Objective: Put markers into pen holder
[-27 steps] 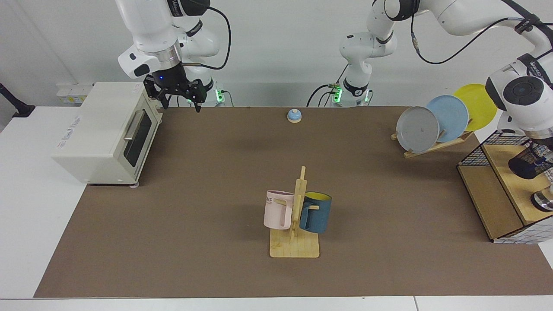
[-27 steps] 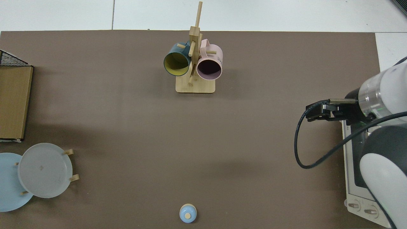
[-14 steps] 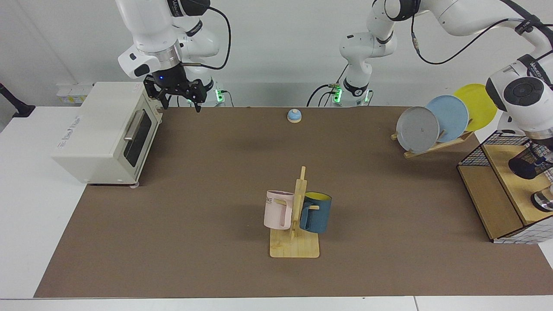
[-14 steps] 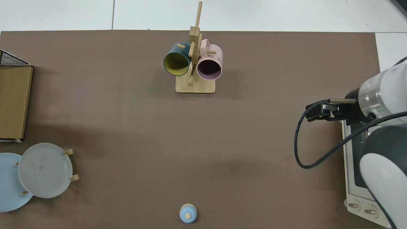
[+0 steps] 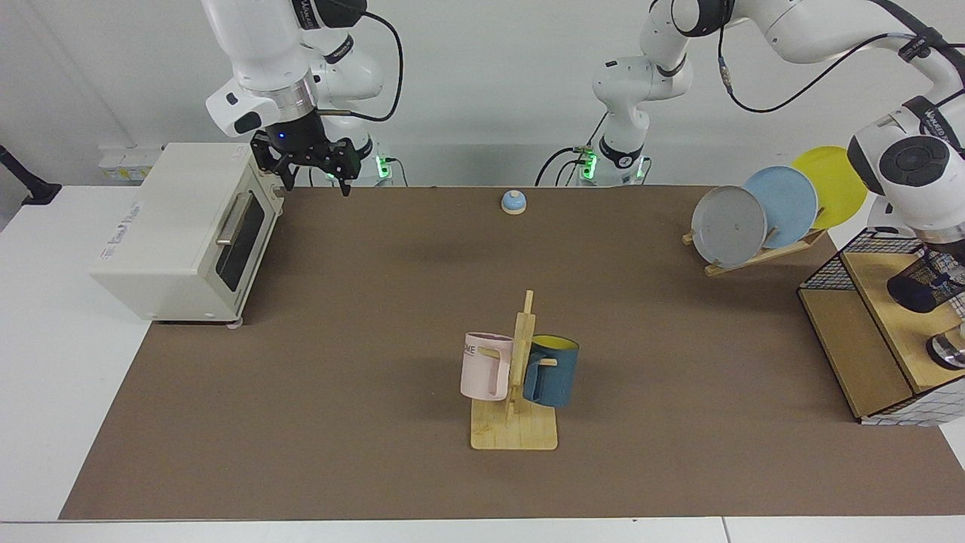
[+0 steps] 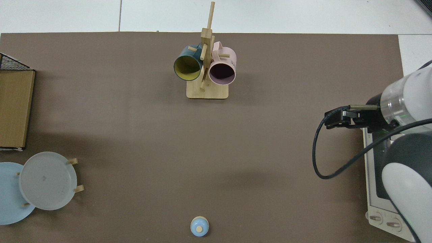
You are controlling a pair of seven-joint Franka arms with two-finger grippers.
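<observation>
Facing view shows the left end effector down at the pen holder; its grip I cannot tell, and no marker is visible. The right end effector waits released near the toaster oven, so progress cannot be judged.

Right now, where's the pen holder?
In the facing view the pen holder is at the far right edge, on the wooden shelf under the left arm's wrist, just behind a shiny metal object. The top view doesn't show it.
</observation>
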